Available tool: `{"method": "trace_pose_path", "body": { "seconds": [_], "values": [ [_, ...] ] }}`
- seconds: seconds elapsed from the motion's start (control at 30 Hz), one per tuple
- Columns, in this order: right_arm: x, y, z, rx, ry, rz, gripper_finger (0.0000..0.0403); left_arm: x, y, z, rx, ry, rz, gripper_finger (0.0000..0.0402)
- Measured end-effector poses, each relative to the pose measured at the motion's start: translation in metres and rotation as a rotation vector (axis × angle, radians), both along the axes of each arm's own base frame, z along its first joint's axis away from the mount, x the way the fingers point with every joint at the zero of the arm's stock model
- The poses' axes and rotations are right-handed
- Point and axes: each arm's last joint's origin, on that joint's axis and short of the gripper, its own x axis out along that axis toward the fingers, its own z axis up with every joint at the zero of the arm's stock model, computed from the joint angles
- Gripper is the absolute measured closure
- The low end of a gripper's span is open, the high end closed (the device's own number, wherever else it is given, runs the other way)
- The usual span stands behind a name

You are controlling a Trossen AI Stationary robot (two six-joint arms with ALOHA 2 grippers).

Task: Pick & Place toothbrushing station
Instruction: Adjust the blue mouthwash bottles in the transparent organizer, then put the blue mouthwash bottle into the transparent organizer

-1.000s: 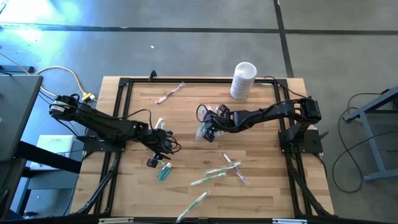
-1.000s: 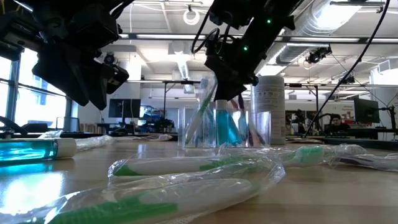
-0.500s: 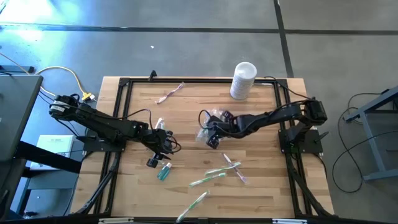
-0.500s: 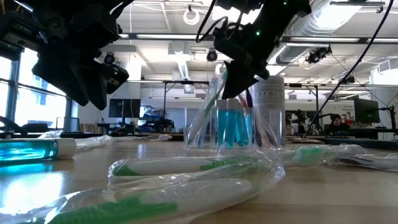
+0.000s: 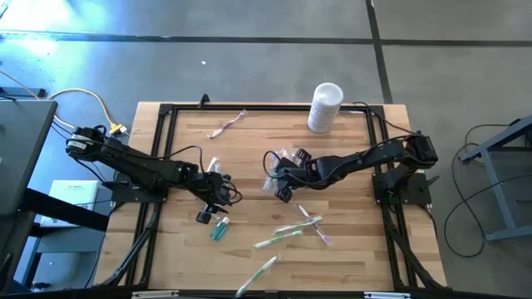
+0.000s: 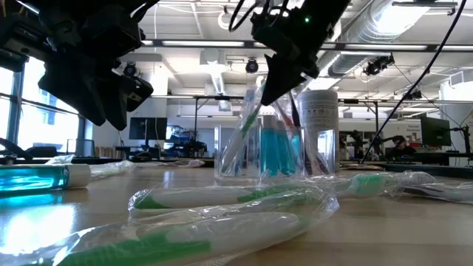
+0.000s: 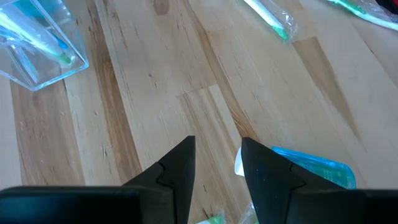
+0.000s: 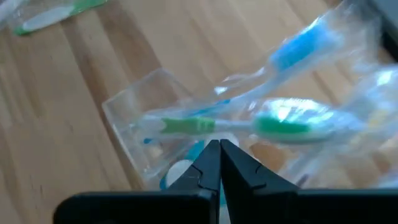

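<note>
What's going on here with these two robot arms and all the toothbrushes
The right hand, fingers shut, is at the clear plastic cup in the middle of the table, which already holds wrapped toothbrushes and a teal tube. The left hand hovers with nothing in it above a teal tube lying on the wood. Several wrapped toothbrushes lie loose at the table's front. A white canister stands at the back.

My left gripper (image 5: 218, 198) low, fingers slightly parted; my right gripper (image 5: 278, 176) mid-table, fingers pressed together.
</note>
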Motion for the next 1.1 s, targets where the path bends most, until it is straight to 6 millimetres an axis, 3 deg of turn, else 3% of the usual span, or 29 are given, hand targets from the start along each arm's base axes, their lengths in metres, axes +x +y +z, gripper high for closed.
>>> {"method": "trace_pose_path", "body": {
  "seconds": [0.37, 0.63, 0.9, 1.1],
  "values": [
    [-0.004, 0.019, 0.022, -0.133, 0.040, -0.005, 0.0401, 0.000, 0.000, 0.000, -0.038, 0.025, 0.044, 0.0274],
    [-0.027, 0.037, 0.022, -0.203, 0.147, -0.088, 0.0401, 0.002, -0.001, 0.006, -0.097, 0.048, 0.103, 0.0274],
    [-0.053, 0.045, 0.021, -0.299, 0.248, -0.204, 0.0401, 0.002, -0.027, 0.035, -0.129, 0.126, 0.204, 0.0274],
    [-0.057, 0.050, 0.021, -0.321, 0.285, -0.158, 0.0392, -0.001, -0.040, 0.040, -0.272, 0.177, 0.462, 0.0274]
  ]
}}
